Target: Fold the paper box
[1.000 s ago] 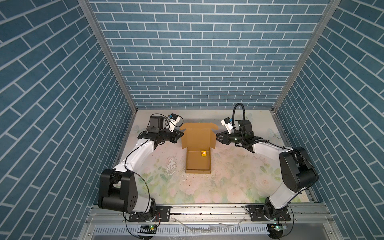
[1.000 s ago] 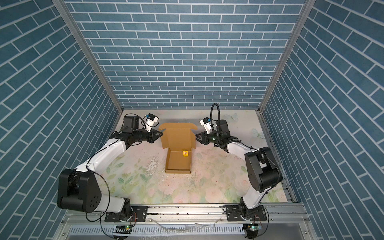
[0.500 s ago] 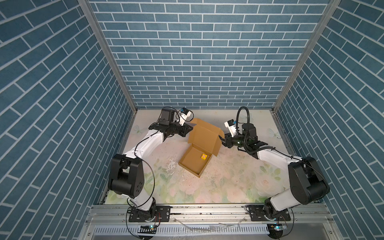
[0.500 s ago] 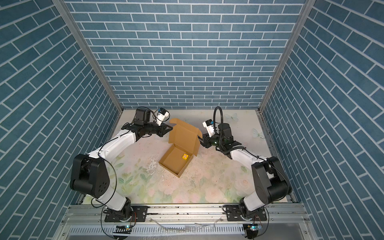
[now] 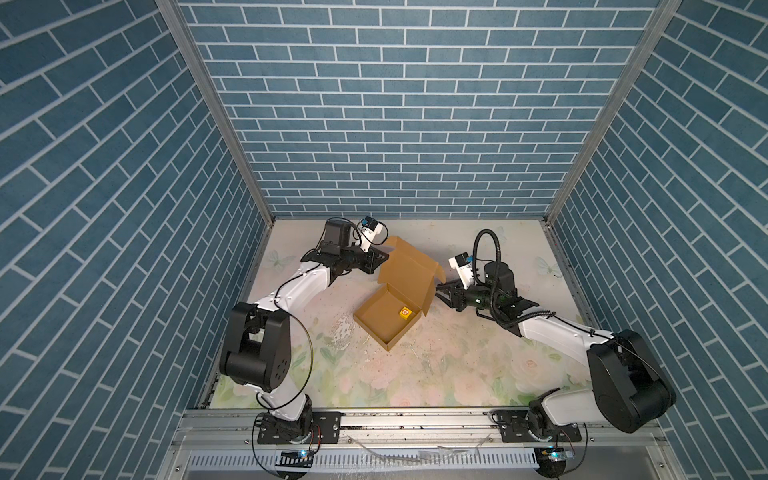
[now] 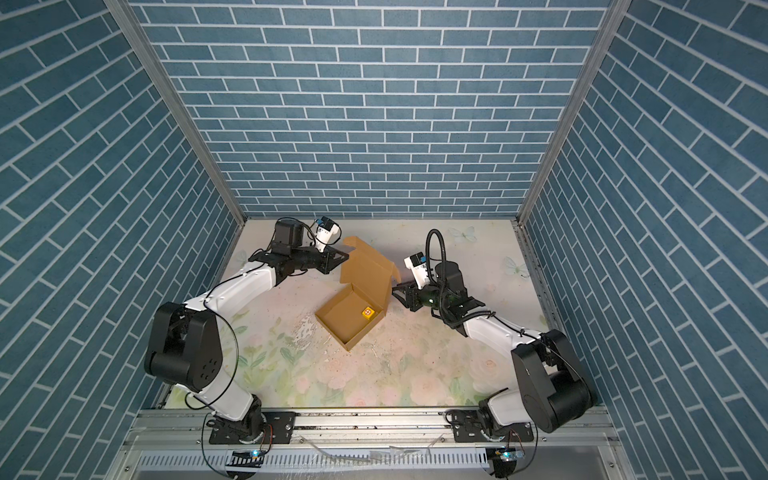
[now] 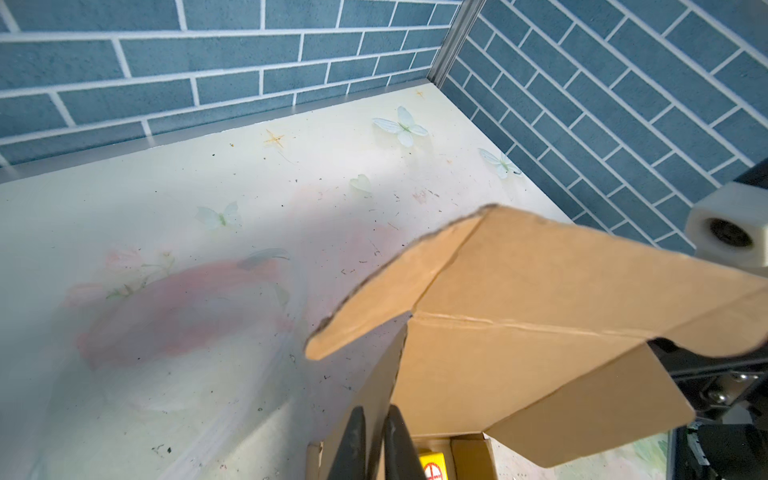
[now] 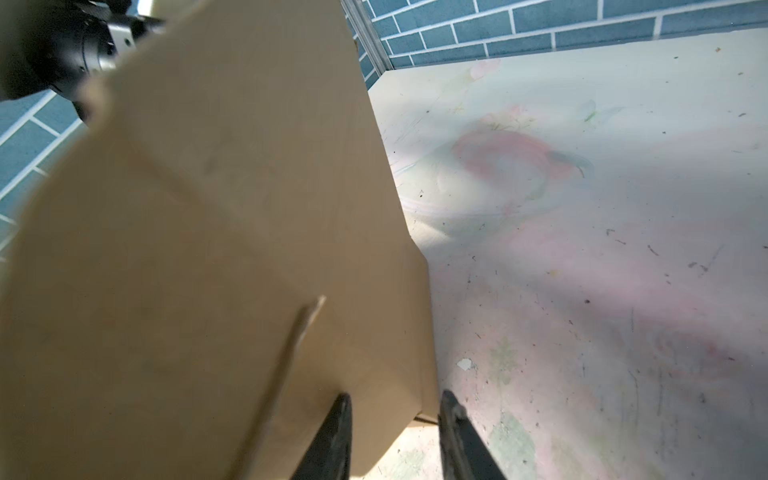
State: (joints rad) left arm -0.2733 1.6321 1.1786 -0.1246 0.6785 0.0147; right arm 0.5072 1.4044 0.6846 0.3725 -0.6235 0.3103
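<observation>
left claw (image 7: 375, 413) pinches a wall of the paper box (image 5: 388, 318); right claw (image 8: 395, 397) straddles its corner, grip unclear tbh. Scuffed floral worktop (image 5: 457, 365) under both, blue brick walls (image 5: 395, 124) around.

In a top view, the paper box (image 5: 384, 322) sits askew on the counter (image 5: 457, 365), its lid (image 5: 409, 270) raised and a yellow cube (image 5: 404, 312) inside. The left claw (image 5: 384, 259) meets the lid's far corner, and the right claw (image 5: 438, 291) meets its opposite edge.
</observation>
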